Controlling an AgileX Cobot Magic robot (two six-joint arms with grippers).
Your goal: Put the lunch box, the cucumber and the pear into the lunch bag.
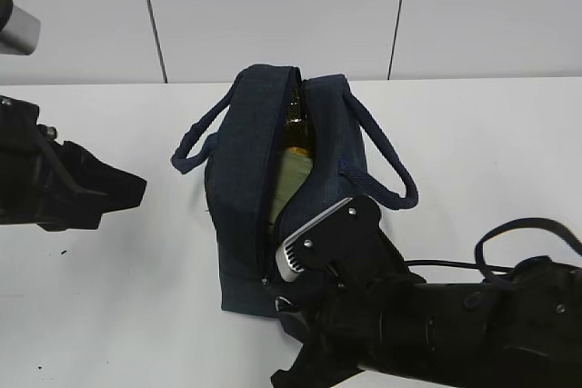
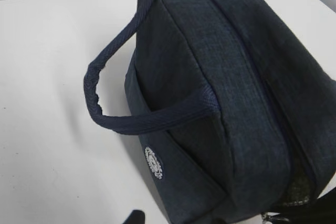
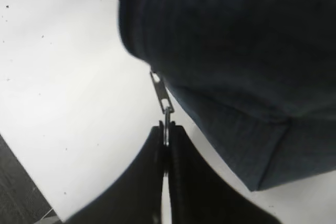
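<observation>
Both right gripper (image 3: pixel 166 135) fingers pinch the lunch bag's (image 1: pixel 245 179) zip pull (image 3: pixel 163 98).

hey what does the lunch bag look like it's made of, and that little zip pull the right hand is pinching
The lunch bag looks like dark navy woven fabric, matte: a fine canvas-like weave shows on its panels, and its loop handle is ribbed webbing. The zip pull looks like metal: thin, grey and slightly shiny, with linked pieces. The right hand is shut on it.
</observation>
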